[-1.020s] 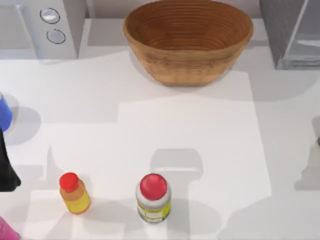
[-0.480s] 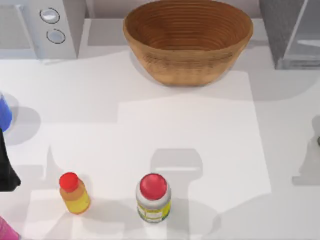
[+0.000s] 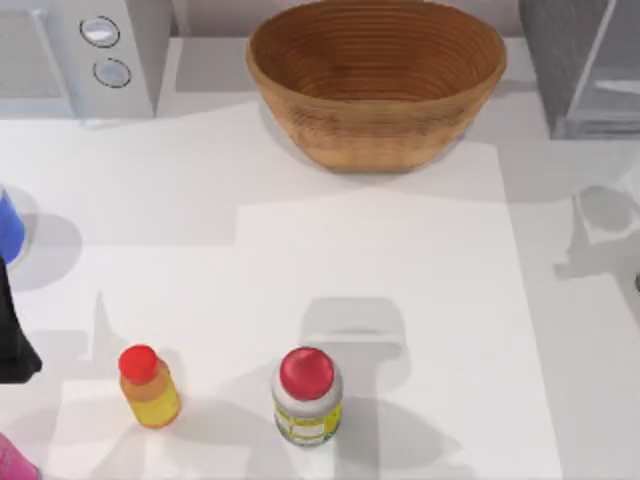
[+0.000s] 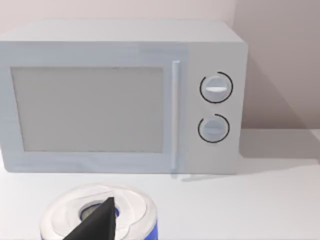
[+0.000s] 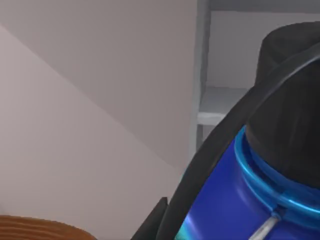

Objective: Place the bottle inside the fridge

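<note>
The bottle [image 5: 235, 200] sits close up in the right wrist view: blue shoulder, cyan ring, black cap and black loop. My right gripper [image 5: 225, 232] is shut on it, with one dark fingertip [image 5: 151, 225] beside the bottle's body. Behind the bottle is the fridge [image 5: 220, 117], its grey frame and a pale inner shelf showing. From above, the fridge [image 3: 555, 60] stands at the back right corner with its glassy door panel [image 3: 615, 70]. My left gripper [image 4: 97, 225] is parked at the table's left edge, over a blue can [image 4: 100, 215].
A wicker basket [image 3: 376, 80] stands at the back middle, and a light grey appliance [image 3: 90, 50] with two knobs at the back left. A yellow-orange red-capped bottle [image 3: 148, 385] and a white red-capped jar [image 3: 307, 395] stand near the front. The right arm's shadow [image 3: 600, 225] lies before the fridge.
The right arm's shadow has slid from the front right toward the back, up to the fridge. The left arm and the table's objects have not moved.
</note>
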Controlling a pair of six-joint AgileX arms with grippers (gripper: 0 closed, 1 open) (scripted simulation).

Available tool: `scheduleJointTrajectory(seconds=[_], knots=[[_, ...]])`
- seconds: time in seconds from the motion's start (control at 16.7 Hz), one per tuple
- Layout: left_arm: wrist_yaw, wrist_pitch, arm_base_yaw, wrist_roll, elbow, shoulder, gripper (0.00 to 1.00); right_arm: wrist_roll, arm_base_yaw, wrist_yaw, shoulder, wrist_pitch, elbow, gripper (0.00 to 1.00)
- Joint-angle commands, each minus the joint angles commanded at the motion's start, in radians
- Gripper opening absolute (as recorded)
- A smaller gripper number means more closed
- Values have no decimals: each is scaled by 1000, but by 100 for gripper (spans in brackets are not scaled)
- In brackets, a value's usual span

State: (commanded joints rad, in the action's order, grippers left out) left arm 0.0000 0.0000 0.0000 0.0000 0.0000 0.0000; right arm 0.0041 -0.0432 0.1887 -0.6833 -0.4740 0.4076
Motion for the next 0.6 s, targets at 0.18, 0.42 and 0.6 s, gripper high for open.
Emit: scheduleJointTrajectory(seconds=[0.18,0.42,0.6], knots=[[0,0,0,0,0,0,100,2,-37,45,-383,-177,151,1],[0,0,0,0,0,0,100,5,-102,74,-875,-381,330,1],[0,0,0,0,0,0,100,7,-156,78,-1150,-504,441,1]])
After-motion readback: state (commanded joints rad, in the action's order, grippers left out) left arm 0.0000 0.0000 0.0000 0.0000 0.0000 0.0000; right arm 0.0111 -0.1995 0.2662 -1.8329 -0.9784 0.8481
